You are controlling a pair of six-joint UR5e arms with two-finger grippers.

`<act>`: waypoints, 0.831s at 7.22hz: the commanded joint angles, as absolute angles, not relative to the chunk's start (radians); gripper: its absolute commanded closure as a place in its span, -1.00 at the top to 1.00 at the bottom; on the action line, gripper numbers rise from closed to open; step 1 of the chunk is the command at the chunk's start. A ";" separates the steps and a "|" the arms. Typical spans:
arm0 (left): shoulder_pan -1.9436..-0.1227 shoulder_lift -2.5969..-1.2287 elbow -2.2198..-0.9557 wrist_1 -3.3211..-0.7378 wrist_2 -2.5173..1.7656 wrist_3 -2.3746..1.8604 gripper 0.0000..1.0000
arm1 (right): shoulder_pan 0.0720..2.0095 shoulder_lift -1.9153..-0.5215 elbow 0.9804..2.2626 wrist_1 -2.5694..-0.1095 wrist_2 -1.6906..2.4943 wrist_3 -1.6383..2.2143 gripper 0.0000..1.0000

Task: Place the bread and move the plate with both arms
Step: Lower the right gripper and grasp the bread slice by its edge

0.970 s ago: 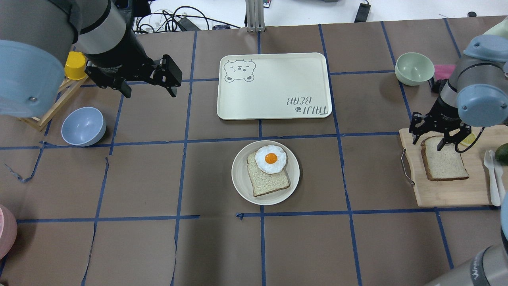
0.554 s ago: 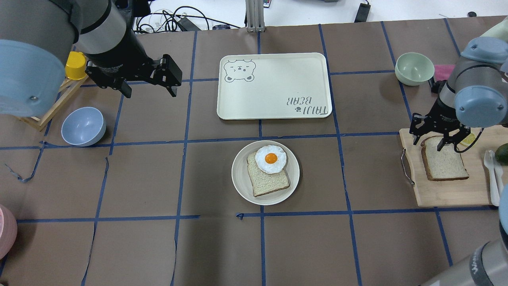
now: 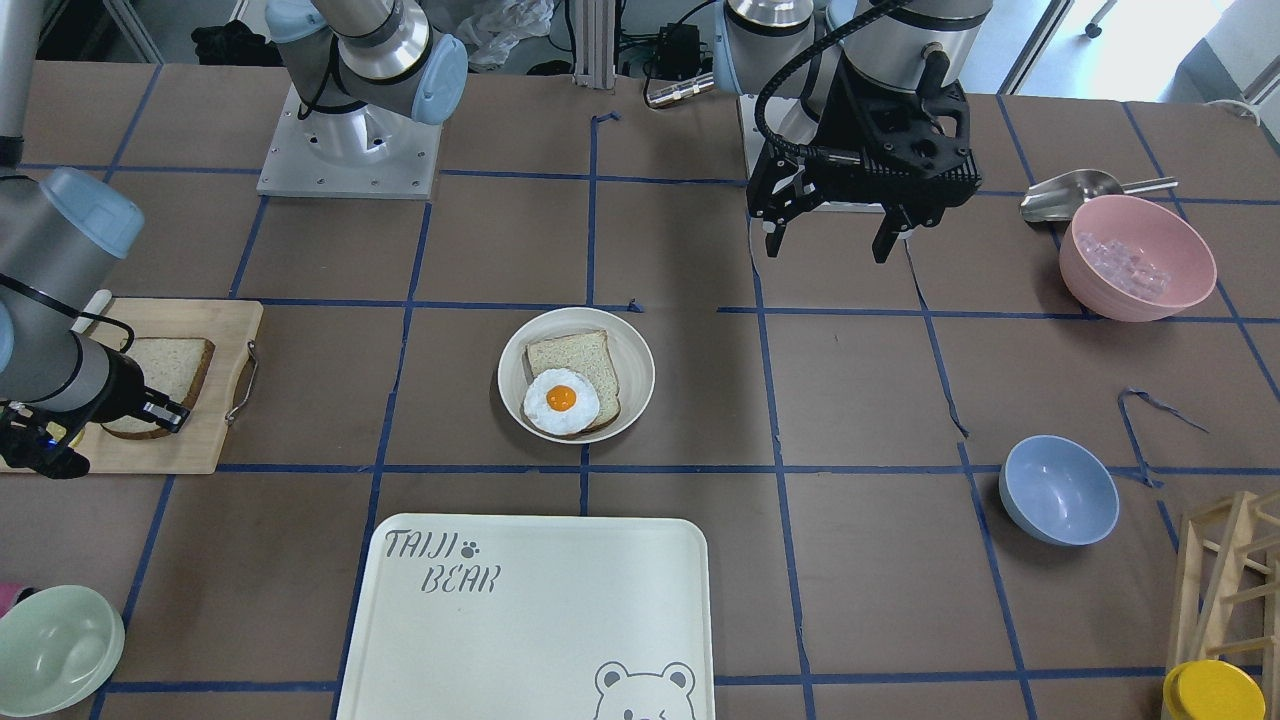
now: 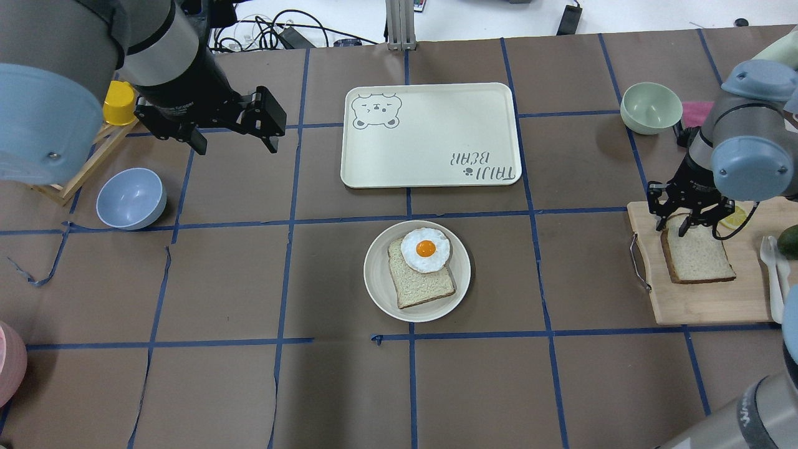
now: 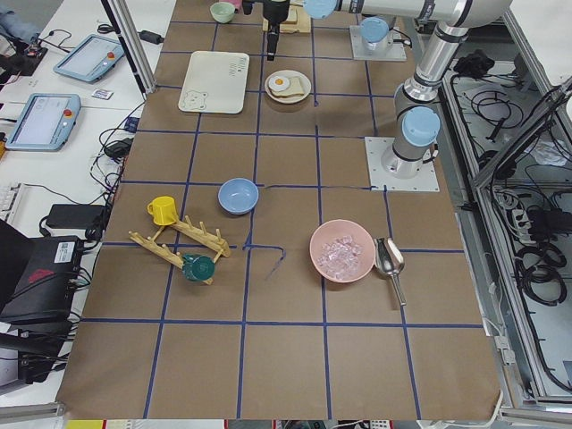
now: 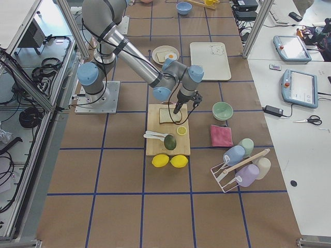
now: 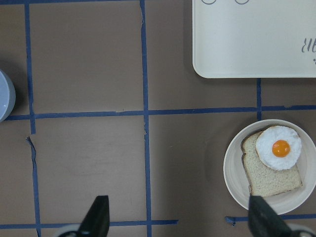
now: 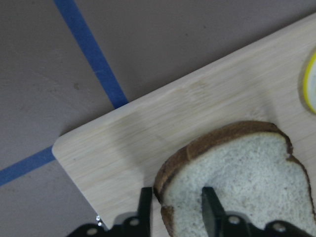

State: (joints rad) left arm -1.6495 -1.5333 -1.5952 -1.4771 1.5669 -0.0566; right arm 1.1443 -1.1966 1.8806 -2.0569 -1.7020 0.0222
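Observation:
The bread [image 4: 701,259] lies on a wooden cutting board [image 4: 704,305] at the right; it also shows in the right wrist view [image 8: 247,177]. My right gripper [image 4: 673,229] is at its far edge, fingers closing on the crust corner [image 8: 177,210], one finger outside the crust and one on the crumb. The plate [image 4: 374,274] sits mid-table and holds a smaller slice [image 4: 424,284] with a fried egg [image 4: 425,249]. My left gripper [image 4: 235,144] hangs open and empty above the table at the far left, well away from the plate [image 7: 232,173].
A cream bear-print tray [image 4: 430,134] lies beyond the plate. A blue bowl [image 4: 131,198], a green bowl [image 4: 651,107] and a pink bowl [image 3: 1135,258] stand around. A wooden rack with a yellow cup [image 4: 118,103] is far left. White cutlery [image 4: 773,274] and an avocado [image 4: 788,242] are on the board.
My right gripper's fingers have drawn closer together at the far edge of the bread. The bread still lies on the board. The left arm has not moved.

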 commanded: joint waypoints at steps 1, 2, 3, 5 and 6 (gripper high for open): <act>-1.651 -1.529 -1.595 -1.477 1.568 -0.054 1.00 | 1.144 -1.197 1.881 -2.056 -1.694 0.023 -0.93; -1.651 -1.528 -1.594 -1.477 1.565 -0.054 1.00 | 1.144 -1.197 1.881 -2.052 -1.689 0.020 -1.00; -1.651 -1.525 -1.594 -1.479 1.568 -0.054 1.00 | 1.144 -1.198 1.879 -2.052 -1.686 0.020 -1.00; -1.651 -1.525 -1.592 -1.477 1.565 -0.051 1.00 | 1.144 -1.206 1.872 -2.045 -1.683 0.018 -1.00; -1.651 -1.523 -1.595 -1.477 1.569 -0.051 1.00 | 1.144 -1.213 1.861 -2.031 -1.686 0.018 -1.00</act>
State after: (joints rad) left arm -1.6506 -1.5245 -1.5933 -1.4774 1.5664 -0.0510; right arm 1.1444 -1.2053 1.8715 -2.0441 -1.6844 0.0187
